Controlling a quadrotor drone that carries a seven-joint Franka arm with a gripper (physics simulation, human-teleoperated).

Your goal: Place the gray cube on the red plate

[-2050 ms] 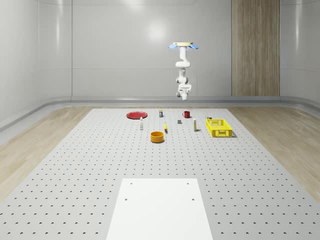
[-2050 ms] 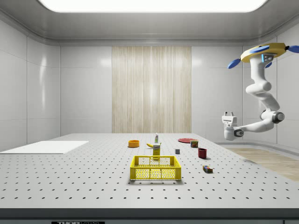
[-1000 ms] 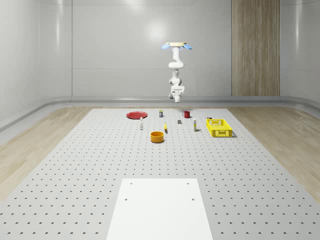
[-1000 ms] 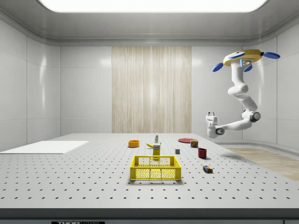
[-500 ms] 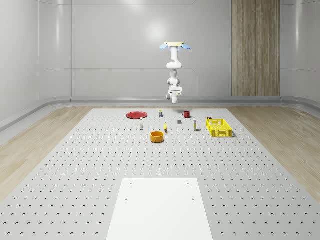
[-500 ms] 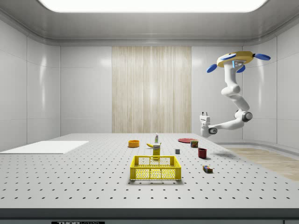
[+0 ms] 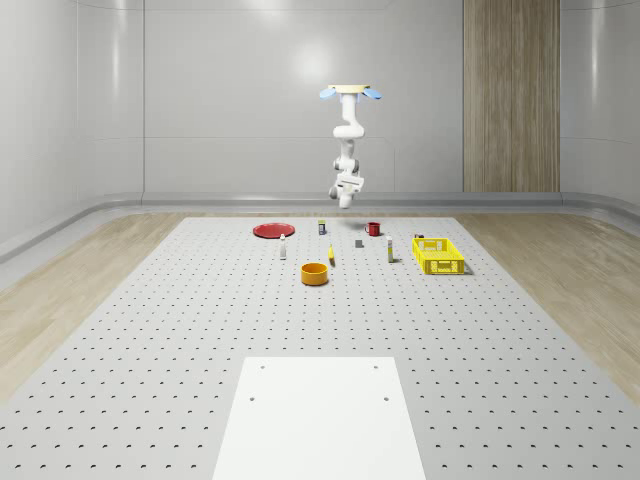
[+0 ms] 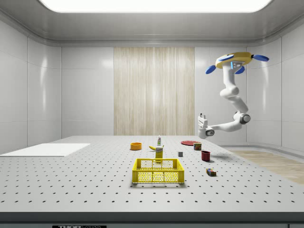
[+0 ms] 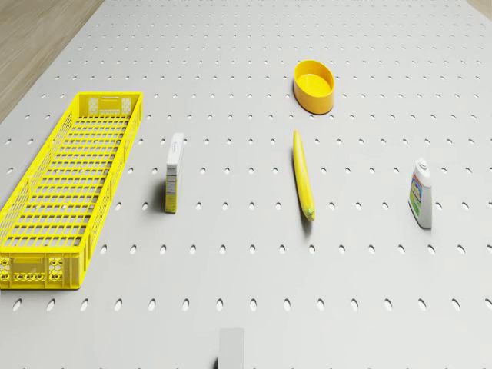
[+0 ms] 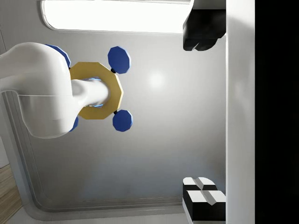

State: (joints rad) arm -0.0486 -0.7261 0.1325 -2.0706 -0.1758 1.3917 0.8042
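Note:
The gray cube sits on the perforated table between a red mug and a banana; it is also in the side view and the drone view. The red plate lies flat at the far left of the objects, also seen at the far end in the side view. The drone hovers high over the table's far end. Its arm hangs down and forward, with the gripper well above the objects and turned upward. In the wrist view the gripper is open and holds nothing, facing the drone.
An orange bowl, a yellow crate, a small box, a white bottle and a can stand around the cube. A white sheet lies on the near part of the table.
The drone and arm have drifted to the left in both the whole-scene and side views, coming in over the table's far end. The gripper has risen slightly and stays open.

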